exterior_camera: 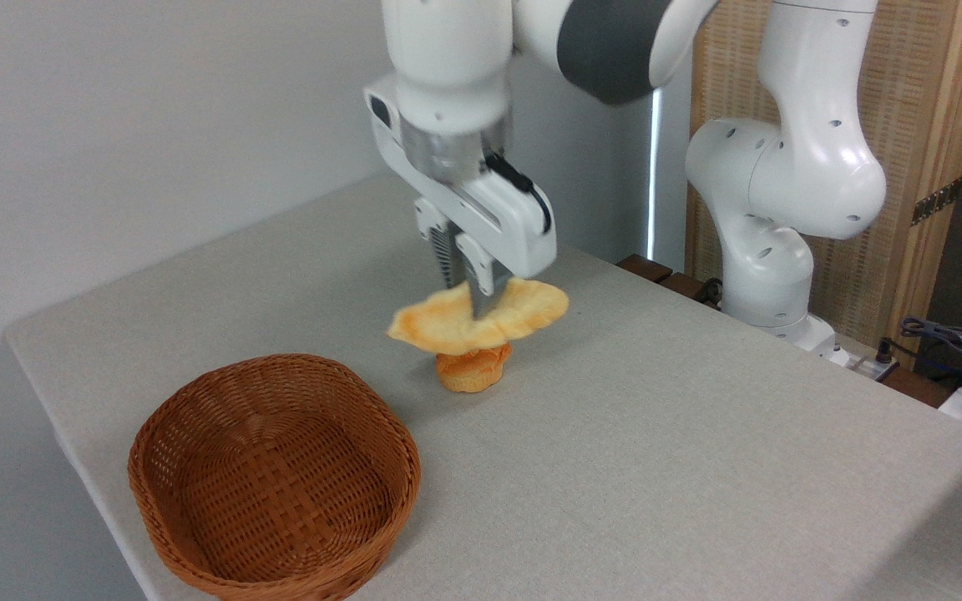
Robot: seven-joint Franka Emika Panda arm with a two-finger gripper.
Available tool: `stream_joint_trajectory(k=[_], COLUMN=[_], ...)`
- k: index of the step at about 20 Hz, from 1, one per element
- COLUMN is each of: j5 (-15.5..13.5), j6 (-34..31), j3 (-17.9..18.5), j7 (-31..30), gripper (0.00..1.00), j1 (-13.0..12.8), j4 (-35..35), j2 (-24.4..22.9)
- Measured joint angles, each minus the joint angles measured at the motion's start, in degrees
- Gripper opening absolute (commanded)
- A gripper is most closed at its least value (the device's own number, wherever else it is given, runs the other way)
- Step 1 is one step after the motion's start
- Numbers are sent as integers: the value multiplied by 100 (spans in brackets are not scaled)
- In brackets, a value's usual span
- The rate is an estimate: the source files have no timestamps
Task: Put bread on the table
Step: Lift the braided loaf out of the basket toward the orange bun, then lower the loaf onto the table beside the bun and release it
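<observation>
Hand holding the bread above the desk, over a small bun, right of the basket

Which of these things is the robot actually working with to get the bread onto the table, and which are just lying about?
Part of the job:
gripper, shut on the bread
bread, held in the air
table, where it goes

Just lying about:
small orange bun, partly hidden behind the bread
wicker basket, now holding nothing
</observation>
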Motion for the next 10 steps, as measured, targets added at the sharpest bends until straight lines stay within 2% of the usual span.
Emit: stream_joint_trajectory(k=[4,10], j5=[-5,-121], j6=[-305,-318], j3=[0,4], j7=[43,43], gripper=[100,100], j1=[-65,-69], j4=[-229,-229], j2=[-39,-40])
